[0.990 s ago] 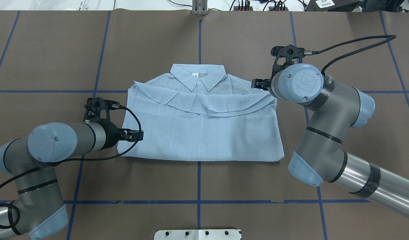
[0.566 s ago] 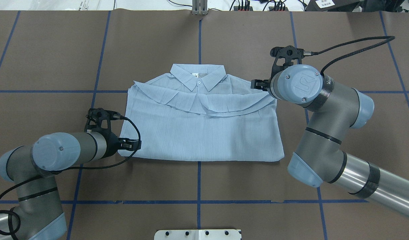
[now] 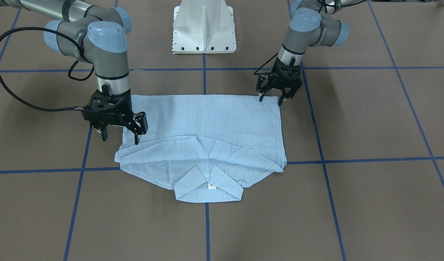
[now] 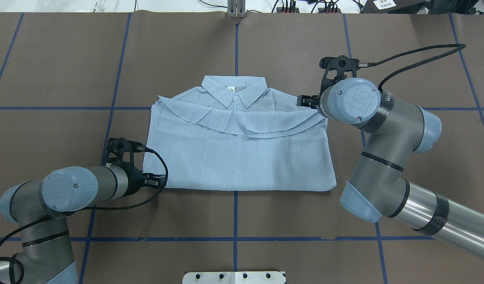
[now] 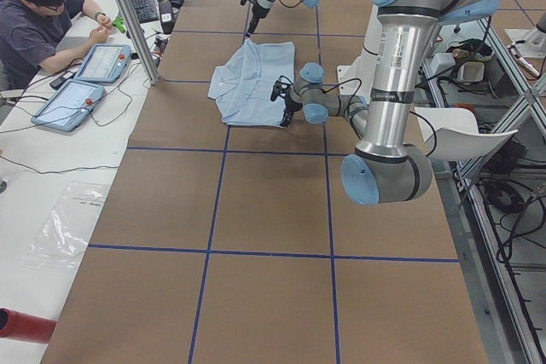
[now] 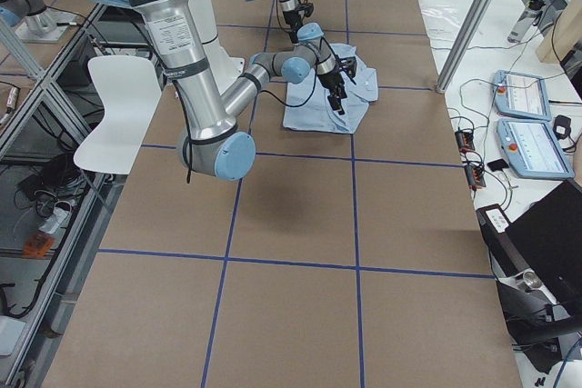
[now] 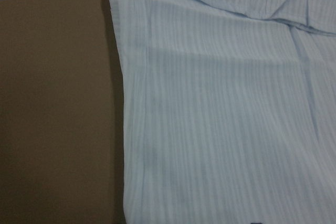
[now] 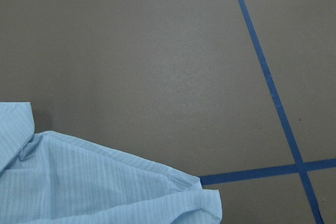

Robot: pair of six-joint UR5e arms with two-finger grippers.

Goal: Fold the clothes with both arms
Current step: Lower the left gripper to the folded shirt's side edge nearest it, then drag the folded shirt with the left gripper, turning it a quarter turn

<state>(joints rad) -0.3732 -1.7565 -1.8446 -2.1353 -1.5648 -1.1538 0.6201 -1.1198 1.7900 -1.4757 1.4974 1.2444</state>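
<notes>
The pale-blue shirt point(image 4: 238, 157) lies folded flat on the brown table, collar point(image 4: 234, 90) on the far side and sleeves tucked across the chest. My left gripper point(image 4: 159, 181) is open and empty at the shirt's near left hem corner; in the front-facing view point(image 3: 271, 101) its fingers straddle that corner. My right gripper point(image 4: 305, 101) is open and empty at the far right shoulder; in the front-facing view point(image 3: 120, 140) it straddles the shirt's edge there. The left wrist view shows the shirt's side edge point(image 7: 210, 129). The right wrist view shows the shoulder corner point(image 8: 105, 187).
The white pedestal base point(image 3: 204, 29) stands at the near table edge behind the shirt. Blue tape lines point(image 4: 235, 221) grid the brown table cover point(image 4: 234, 51). An operator point(image 5: 38, 19) sits with tablets beyond the far edge.
My left gripper has moved toward the robot along the shirt's left edge, down to the near hem corner. The right gripper has hardly moved. The shirt lies as before.
</notes>
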